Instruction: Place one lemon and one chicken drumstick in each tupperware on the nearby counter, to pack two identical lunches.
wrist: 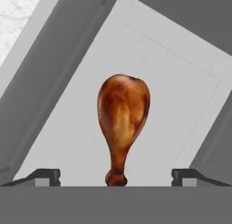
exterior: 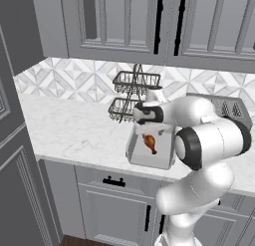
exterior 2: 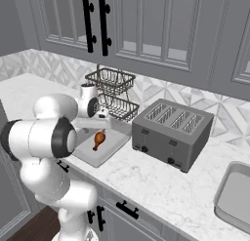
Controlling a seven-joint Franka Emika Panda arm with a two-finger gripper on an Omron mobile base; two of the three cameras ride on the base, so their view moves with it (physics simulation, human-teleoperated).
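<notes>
Jaws stand wide apart in the hand view, the gripper point(wrist: 116, 175) looking down on a chicken drumstick point(wrist: 121, 123) with one dark fingertip point(wrist: 45, 175) on each side and neither touching it. That drumstick lies on the pale floor of a clear tupperware point(wrist: 181, 96) — thick end away from the hand, bone end between the tips. From the base views the tupperware point(exterior: 137, 158) sits on the white marble counter point(exterior: 69, 130) near its front edge, the drumstick point(exterior: 150, 143) inside it. Just behind stands a two-tier wire basket rack point(exterior 2: 111, 93); a grey toaster point(exterior 2: 172, 128) sits beside the tupperware point(exterior 2: 105, 154), and a second tupperware lies well apart — at the far end.
</notes>
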